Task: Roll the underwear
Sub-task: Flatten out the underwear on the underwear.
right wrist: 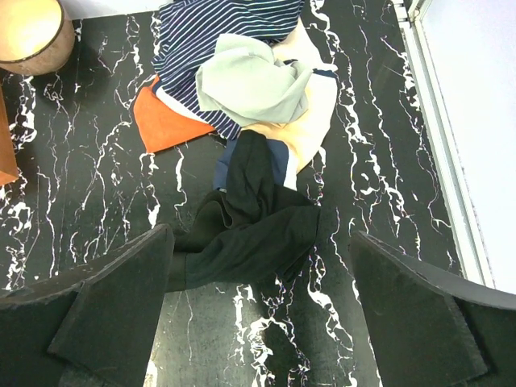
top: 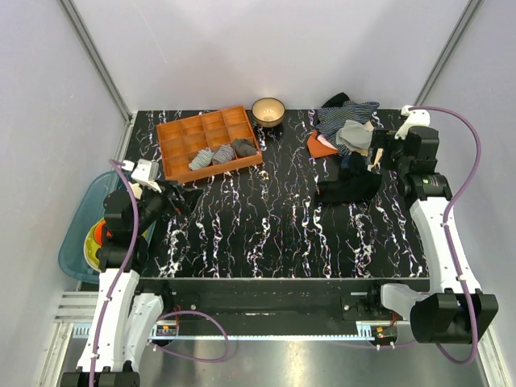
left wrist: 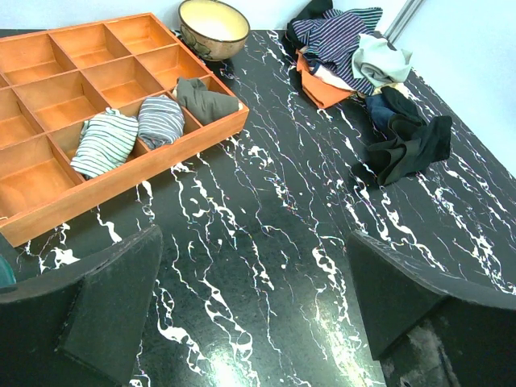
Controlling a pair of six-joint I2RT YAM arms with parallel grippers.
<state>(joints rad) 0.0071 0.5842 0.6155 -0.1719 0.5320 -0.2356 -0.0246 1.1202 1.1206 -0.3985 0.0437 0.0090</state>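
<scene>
The underwear (right wrist: 250,85) sat crumpled on the striped garment (right wrist: 218,32), far right of the marbled table (top: 274,226). It was soft matte grey, lumpy, and slightly longer side-to-side from the right wrist. Left gripper (left wrist: 254,298) and right gripper (right wrist: 258,298) gaped wide, empty.

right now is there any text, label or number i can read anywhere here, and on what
None can be read.
The tray, bowl and clothes show no lettering in any view.
The small parts at the bottom of the top view are too small to tell.
</scene>
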